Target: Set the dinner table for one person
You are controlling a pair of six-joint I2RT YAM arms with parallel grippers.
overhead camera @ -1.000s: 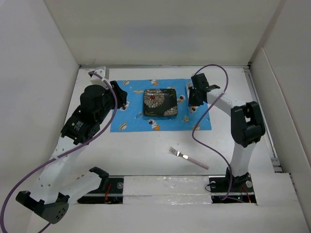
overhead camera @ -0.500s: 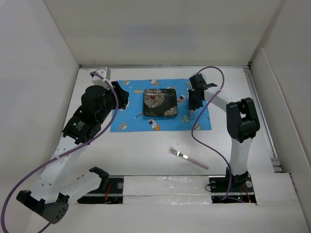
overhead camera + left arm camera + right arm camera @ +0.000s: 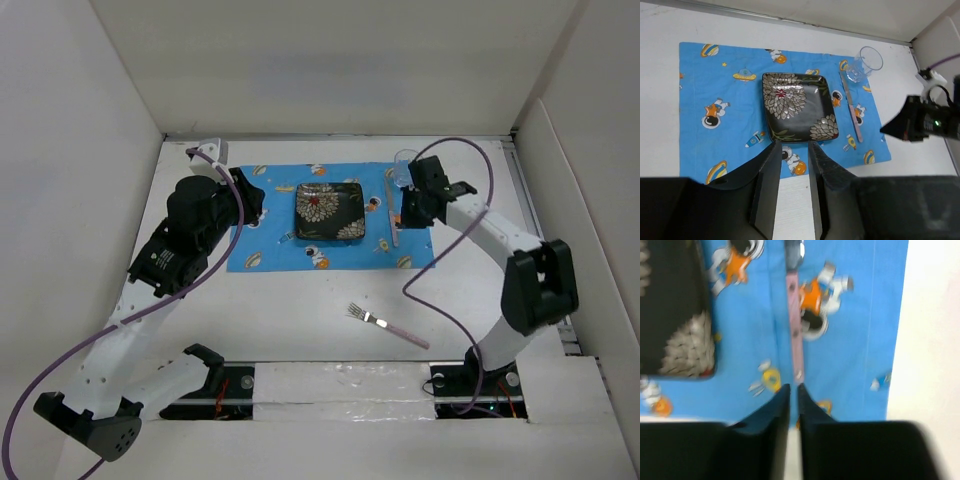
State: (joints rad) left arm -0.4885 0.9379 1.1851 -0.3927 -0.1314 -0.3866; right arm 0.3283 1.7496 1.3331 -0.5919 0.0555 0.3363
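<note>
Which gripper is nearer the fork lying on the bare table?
Right. The right gripper hangs over the right edge of the mat, straight beyond the fork. The left gripper is at the mat's left edge, farther off, up and to the fork's left.

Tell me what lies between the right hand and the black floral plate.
Between the right hand and the plate lies a pink-handled knife, flat on the blue mat; the top external view shows it.
</note>
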